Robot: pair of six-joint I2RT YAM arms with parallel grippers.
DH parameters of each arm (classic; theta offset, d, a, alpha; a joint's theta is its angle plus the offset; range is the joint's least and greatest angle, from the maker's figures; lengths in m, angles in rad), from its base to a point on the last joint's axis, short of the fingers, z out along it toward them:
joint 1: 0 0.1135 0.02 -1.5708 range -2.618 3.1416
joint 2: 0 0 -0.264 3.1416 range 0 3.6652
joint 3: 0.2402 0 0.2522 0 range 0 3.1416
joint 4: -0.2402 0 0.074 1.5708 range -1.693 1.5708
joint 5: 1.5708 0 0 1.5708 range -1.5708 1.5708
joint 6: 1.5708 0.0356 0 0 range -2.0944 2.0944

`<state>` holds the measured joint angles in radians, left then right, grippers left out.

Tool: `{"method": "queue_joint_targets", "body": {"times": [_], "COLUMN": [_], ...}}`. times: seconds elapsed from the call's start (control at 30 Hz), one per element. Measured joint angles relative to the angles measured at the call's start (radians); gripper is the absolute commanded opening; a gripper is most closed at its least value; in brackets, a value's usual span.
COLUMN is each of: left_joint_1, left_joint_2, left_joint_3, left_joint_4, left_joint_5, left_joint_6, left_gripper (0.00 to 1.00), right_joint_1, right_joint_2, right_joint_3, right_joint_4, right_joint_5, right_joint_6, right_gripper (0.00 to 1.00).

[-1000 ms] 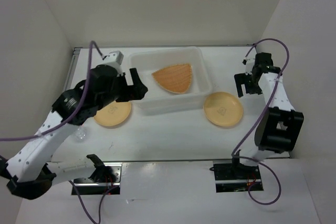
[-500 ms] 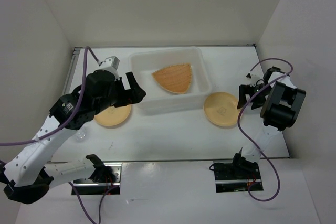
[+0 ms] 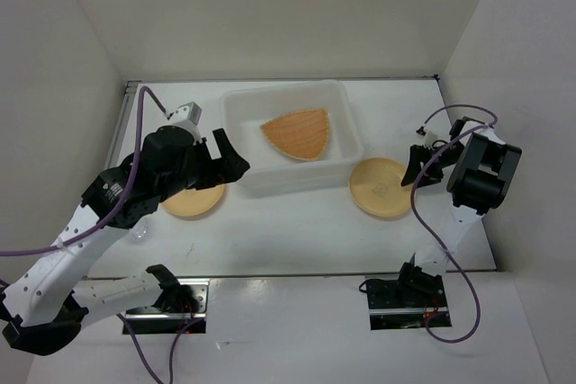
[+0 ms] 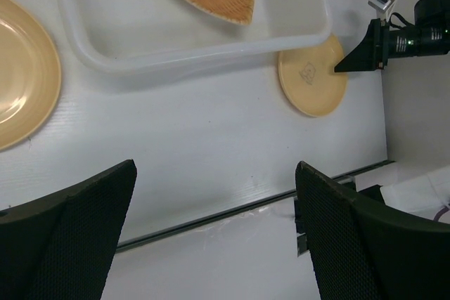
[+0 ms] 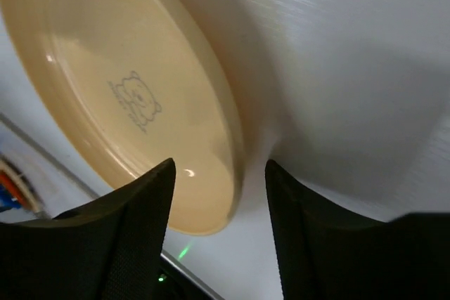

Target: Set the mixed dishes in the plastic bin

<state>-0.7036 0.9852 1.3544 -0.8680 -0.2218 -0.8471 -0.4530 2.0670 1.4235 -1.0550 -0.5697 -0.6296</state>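
My right end effector (image 5: 219,168) straddles the rim of the tan plate (image 5: 133,89), fingers part-open, nothing pinched. It lies flat on the counter (image 5: 337,68) beside the plastic bin (image 3: 288,179). A shallow bite could slip, or shove the plate into the bin's wall.

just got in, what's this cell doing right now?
Two arms are loading dishes into the plastic bin. The orange dish already lies inside it. The right gripper is down at the right plate, jaws straddling its edge but not visibly clamped. The left gripper hangs open above the left plate, by the bin's corner. Both plates and the clear cup sit on the table, outside the bin.
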Motion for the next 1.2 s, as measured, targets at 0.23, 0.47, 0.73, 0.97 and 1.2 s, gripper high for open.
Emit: {"method": "queue_joint_targets", "body": {"times": [0.23, 0.47, 0.73, 0.97, 1.2], "left_joint_1": [0.000, 0.000, 0.000, 0.000, 0.000], "left_joint_2": [-0.048, -0.064, -0.099, -0.108, -0.058], "left_joint_3": [-0.055, -0.057, -0.061, -0.063, -0.066], "left_joint_4": [-0.003, -0.003, -0.032, -0.052, -0.053], "left_joint_5": [0.010, 0.008, -0.053, -0.093, -0.093], "left_joint_6": [-0.025, -0.024, -0.023, -0.016, -0.009], "left_gripper": [1.00, 1.00, 1.00, 1.00, 1.00], "right_joint_1": [0.034, 0.011, -0.138, 0.045, 0.645], "right_joint_2": [0.083, 0.075, -0.202, -0.307, -0.117], "right_joint_3": [0.014, 0.024, 0.230, 0.841, 1.179], "right_joint_4": [-0.066, -0.085, -0.122, -0.147, -0.174], "right_joint_5": [-0.031, -0.002, 0.113, 0.114, 0.131], "right_joint_6": [0.035, 0.071, 0.011, 0.039, 0.118], "right_gripper": [0.00, 0.00, 0.00, 0.00, 0.00]}}
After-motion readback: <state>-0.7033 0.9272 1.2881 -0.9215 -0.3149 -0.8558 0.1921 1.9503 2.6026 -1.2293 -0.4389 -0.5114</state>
